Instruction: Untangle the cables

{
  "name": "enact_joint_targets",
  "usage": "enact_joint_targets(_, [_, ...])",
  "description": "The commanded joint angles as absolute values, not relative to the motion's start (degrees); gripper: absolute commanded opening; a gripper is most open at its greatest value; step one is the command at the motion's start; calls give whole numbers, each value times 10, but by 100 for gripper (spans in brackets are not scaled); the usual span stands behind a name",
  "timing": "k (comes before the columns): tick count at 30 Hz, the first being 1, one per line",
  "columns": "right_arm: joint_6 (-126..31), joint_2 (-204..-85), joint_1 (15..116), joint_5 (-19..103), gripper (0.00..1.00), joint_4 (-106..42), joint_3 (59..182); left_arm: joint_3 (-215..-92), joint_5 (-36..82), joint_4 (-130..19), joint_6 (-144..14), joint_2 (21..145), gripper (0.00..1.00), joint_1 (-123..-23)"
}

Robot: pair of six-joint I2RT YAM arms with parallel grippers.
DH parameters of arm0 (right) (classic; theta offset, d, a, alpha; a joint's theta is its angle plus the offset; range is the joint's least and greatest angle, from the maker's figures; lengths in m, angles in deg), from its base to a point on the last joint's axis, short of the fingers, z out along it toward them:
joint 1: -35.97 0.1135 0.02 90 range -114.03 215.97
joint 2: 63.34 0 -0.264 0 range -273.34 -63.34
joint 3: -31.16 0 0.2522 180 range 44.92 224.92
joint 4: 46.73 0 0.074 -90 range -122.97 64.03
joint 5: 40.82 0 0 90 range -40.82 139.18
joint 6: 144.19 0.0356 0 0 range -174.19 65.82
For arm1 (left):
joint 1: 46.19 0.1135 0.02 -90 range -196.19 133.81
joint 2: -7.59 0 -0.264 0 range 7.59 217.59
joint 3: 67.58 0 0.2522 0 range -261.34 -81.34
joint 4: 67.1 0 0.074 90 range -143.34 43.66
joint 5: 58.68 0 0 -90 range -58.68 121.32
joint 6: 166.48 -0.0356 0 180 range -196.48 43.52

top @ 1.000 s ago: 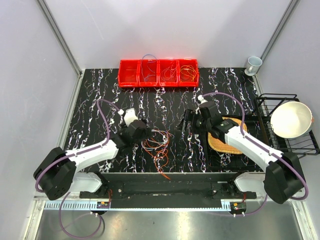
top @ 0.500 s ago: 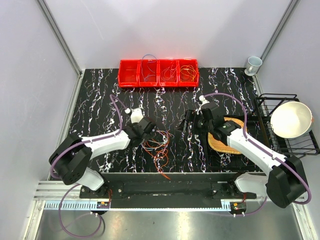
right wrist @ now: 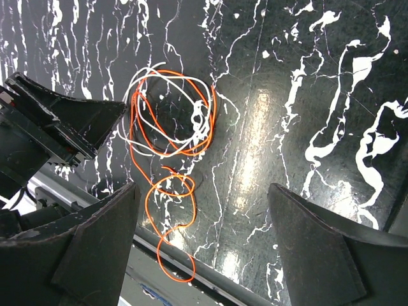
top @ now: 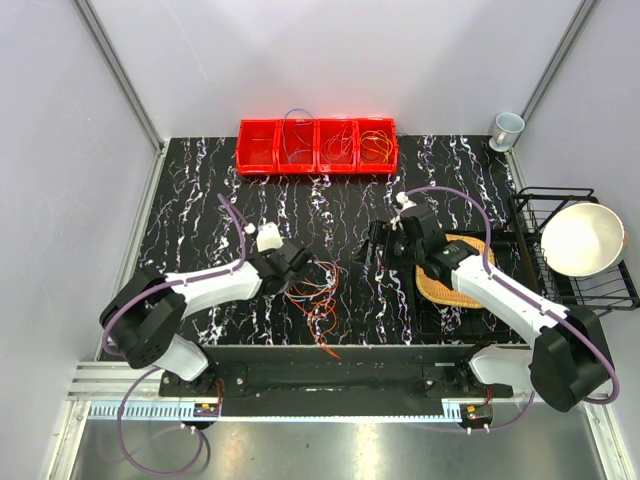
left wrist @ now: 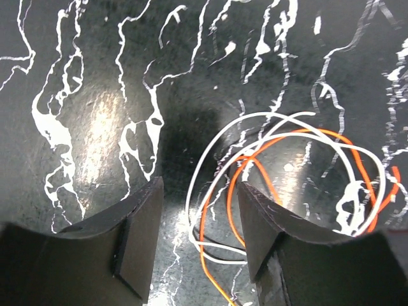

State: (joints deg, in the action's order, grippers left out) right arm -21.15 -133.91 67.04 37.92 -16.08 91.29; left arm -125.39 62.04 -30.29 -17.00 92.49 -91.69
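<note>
A loose tangle of thin orange, red and white cables [top: 314, 288] lies on the black marbled table near its front edge. My left gripper [top: 303, 264] is open at the tangle's upper left. In the left wrist view the gripper [left wrist: 199, 186] is low over the table, and white and orange cable loops [left wrist: 220, 210] run between its fingers without being pinched. My right gripper [top: 366, 246] is open and empty, raised to the right of the tangle. The right wrist view shows that gripper [right wrist: 203, 189] wide open above the coil [right wrist: 171, 115], and an orange loop [right wrist: 172, 220] trailing over the table's front edge.
A row of red bins [top: 317, 146] at the back holds more thin cables. A woven mat [top: 452, 283] lies under my right arm. A black dish rack [top: 535, 205] with a white bowl [top: 581, 240] stands at the right edge. A cup [top: 507, 127] sits in the back right corner.
My left gripper has moved right and down onto the tangle's edge. The right arm has hardly moved. The cables lie as before.
</note>
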Motion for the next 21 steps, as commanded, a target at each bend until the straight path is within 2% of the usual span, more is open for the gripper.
enact_joint_targets(1, [-226, -1351, 672, 380, 87, -176, 923, -1270, 652, -289, -148, 936, 53, -919])
enact_joint_targets(14, [-234, -1379, 672, 378, 87, -178, 934, -1265, 646, -312, -154, 979, 45, -897])
enact_joint_targets(21, [-235, -1382, 671, 382, 87, -177, 932, -1268, 635, -318, -162, 990, 34, -888])
